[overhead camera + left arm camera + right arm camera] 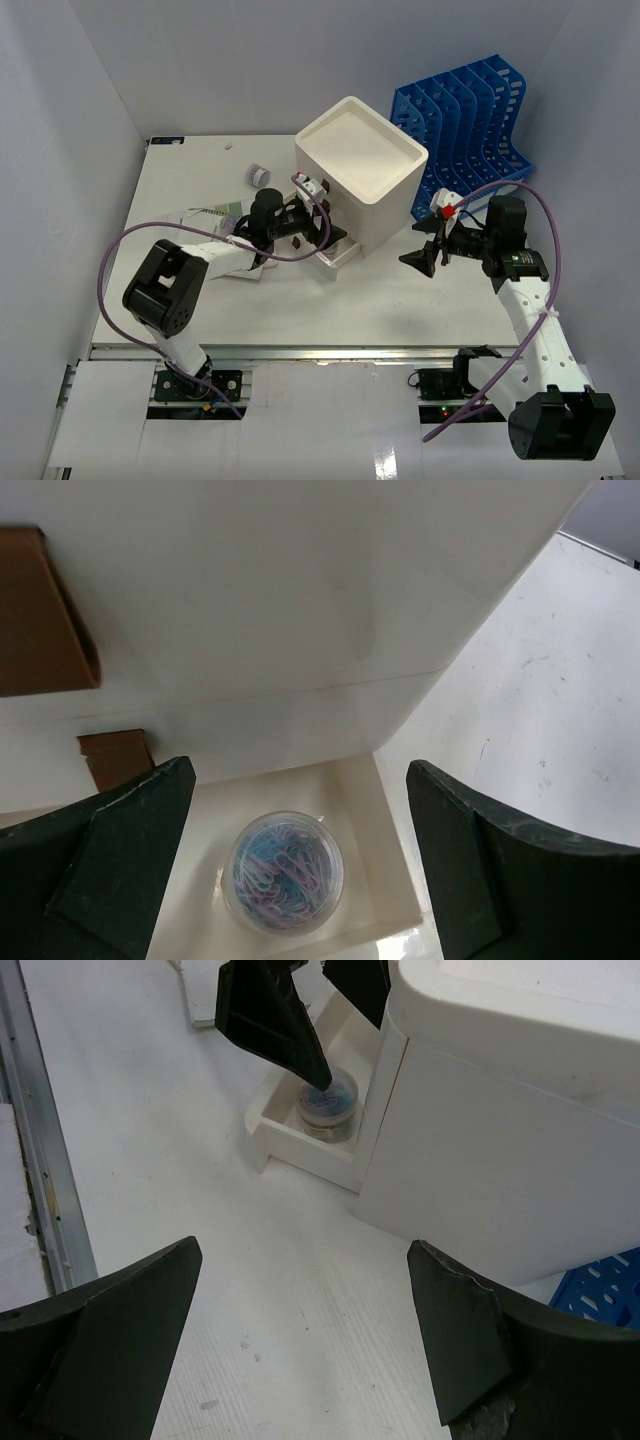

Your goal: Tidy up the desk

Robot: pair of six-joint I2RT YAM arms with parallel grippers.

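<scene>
The white desk (380, 300) carries a white three-drawer box (360, 170) whose bottom drawer (336, 258) is pulled out. A clear jar of blue and purple paper clips (283, 870) stands inside that drawer; it also shows in the right wrist view (328, 1100). My left gripper (306, 226) hovers over the drawer, open, its jaws wide on either side of the jar and not touching it (300, 772). My right gripper (425, 252) is open and empty above bare desk to the right of the box (305, 1250).
A blue slotted file rack (465, 120) stands behind the box at the back right. A small jar (259, 176) and a flat card or paper (213, 214) lie left of the box. Brown drawer handles (45, 610) sit above the open drawer. A metal rail (330, 352) runs along the front edge.
</scene>
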